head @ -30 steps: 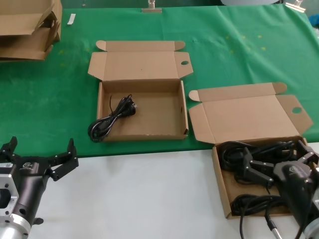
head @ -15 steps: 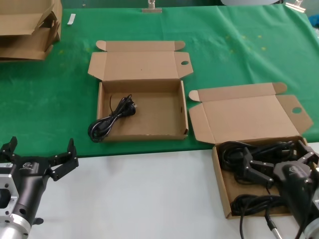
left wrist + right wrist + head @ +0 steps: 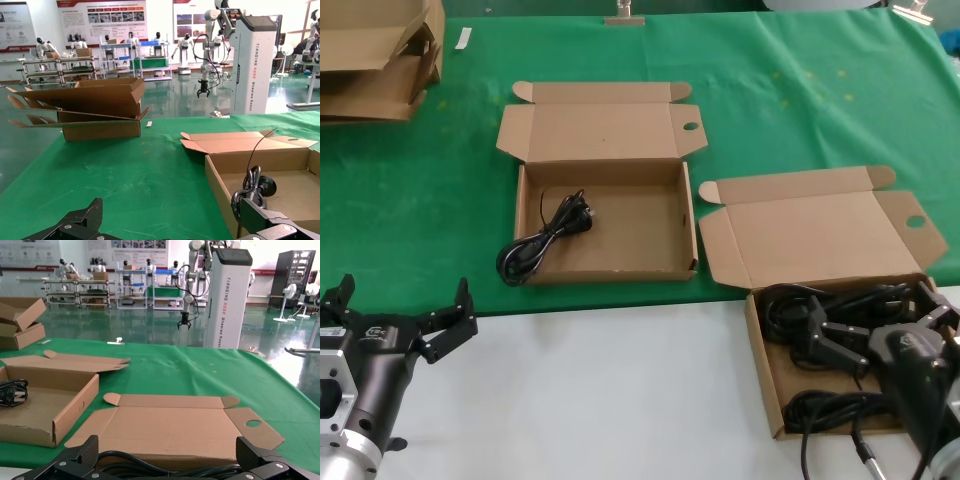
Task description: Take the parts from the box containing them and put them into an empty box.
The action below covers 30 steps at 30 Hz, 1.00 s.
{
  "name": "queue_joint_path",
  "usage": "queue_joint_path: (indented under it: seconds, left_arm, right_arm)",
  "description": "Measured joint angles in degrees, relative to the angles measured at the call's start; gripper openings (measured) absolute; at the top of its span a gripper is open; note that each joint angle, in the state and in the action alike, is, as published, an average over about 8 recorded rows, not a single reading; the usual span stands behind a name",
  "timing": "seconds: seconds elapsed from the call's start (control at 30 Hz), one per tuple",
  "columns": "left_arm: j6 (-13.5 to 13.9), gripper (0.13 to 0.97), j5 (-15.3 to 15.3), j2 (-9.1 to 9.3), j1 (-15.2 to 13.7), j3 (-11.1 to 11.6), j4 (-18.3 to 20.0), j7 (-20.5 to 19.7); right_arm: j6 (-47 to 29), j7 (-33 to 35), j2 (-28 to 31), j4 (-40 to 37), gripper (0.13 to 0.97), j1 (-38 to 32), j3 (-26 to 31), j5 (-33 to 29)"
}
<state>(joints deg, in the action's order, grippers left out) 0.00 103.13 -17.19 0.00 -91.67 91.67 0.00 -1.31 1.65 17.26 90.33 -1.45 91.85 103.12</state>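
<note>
The right gripper (image 3: 875, 335) hung low over the box of power cords (image 3: 765, 350) at the near right edge of the table, its black fingers (image 3: 830, 340) spread wide above the tangle of coiled cords (image 3: 800, 310) and closed on nothing. In the right wrist view the two fingertips (image 3: 75, 457) stood far apart with a loop of cord (image 3: 150, 467) lying between and just below them. That box's lid (image 3: 820, 230) lay folded back, away from the gripper.

The left gripper (image 3: 395, 320) was parked over the bare white tabletop (image 3: 600, 390) at the near left, forearm angled up from the bottom corner, fingers splayed wide and empty. Ahead of it and to its right sat the receiving box (image 3: 670, 230) on the green cloth (image 3: 420, 200), with one black power cord (image 3: 545, 240) inside, its coil draped over the box's near left corner. A stack of cardboard boxes (image 3: 375, 60) lay far off beyond the left gripper.
</note>
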Motion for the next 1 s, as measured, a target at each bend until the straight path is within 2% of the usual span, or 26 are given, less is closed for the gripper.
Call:
queue_joint_path:
  seconds: [1.0]
  left_arm:
    - [0.0,0.966,0.0,0.00,0.0,0.0,0.0,0.0]
  right_arm:
    - [0.0,0.0,0.0,0.0,0.966,0.0,0.0,0.0]
